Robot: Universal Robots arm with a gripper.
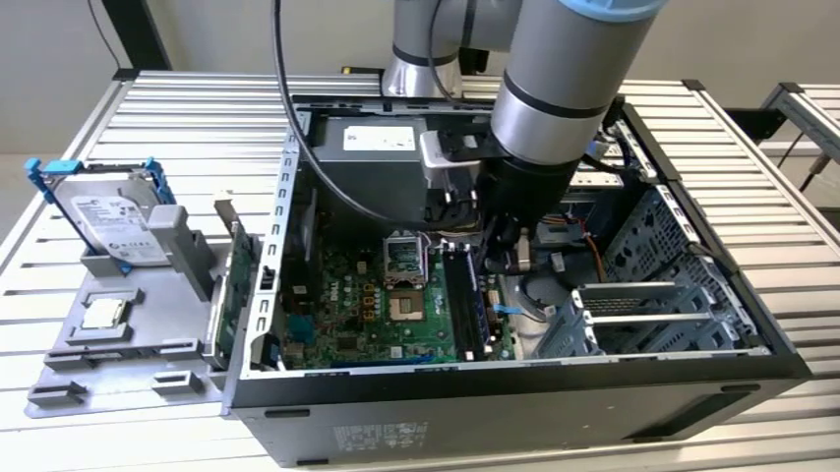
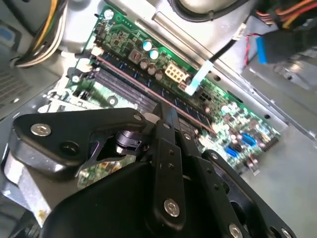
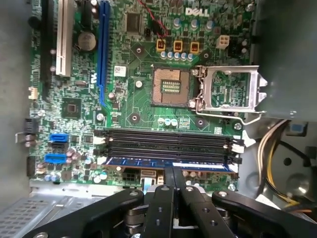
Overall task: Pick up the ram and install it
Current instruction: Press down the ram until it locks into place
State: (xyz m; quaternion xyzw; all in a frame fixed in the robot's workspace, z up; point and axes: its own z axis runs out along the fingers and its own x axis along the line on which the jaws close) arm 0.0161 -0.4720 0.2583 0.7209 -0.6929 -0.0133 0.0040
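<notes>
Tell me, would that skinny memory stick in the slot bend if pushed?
Probably stiff but fragile: the ram is a thin board standing on edge on the motherboard. Likely light, being so slim. A sideways push might crack it; the gripper meets its top edge.

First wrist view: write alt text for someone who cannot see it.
The gripper, fingers pressed together, sits right over a memory stick lying in the nearest of the long slots on a green motherboard. Beyond the slots is the open processor socket with its metal frame flipped up.
</notes>
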